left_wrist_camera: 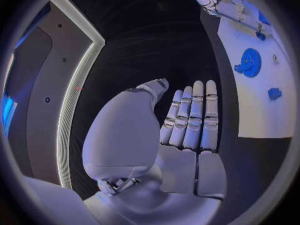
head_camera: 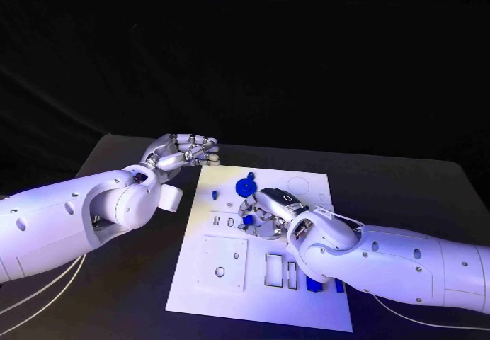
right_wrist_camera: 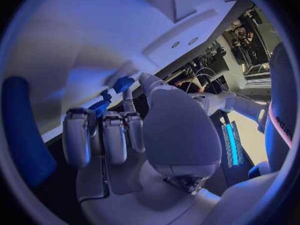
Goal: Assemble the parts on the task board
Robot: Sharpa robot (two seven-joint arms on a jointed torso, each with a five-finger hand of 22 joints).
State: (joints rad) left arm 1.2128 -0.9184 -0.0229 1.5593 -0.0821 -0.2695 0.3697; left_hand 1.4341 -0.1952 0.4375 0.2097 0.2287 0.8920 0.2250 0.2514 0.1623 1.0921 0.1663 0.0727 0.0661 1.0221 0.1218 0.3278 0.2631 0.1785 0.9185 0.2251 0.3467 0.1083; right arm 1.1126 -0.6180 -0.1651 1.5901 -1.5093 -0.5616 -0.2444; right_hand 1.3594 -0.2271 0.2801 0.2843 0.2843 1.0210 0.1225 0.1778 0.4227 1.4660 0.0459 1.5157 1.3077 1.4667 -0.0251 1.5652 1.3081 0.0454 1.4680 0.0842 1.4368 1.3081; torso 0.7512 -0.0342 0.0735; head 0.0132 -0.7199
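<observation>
The right hand [head_camera: 268,212] is pinching a small blue part [right_wrist_camera: 115,92] over the task board [head_camera: 306,312]. The left hand [head_camera: 184,151], fingers straight and grasping nothing, is hovering at eleven o'clock off the board. Loose pieces are lying at five o'clock, so much seems left

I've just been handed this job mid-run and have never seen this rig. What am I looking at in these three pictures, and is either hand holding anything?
It is a robot with two white arms, each ending in a silver hand, working at a black table. The square picture looks down from the robot's head; the two round ones come from cameras behind each wrist.

In the middle lies the task board, a white plate with cut-outs. On it sit small blue parts, among them a blue gear.

The left hand is off the board's far left corner. The left wrist view shows its fingers straight and together, with nothing in them.

The right hand is over the board's middle. In its wrist view a small blue part sits at its fingertips, apparently pinched, though I cannot be sure.
</observation>
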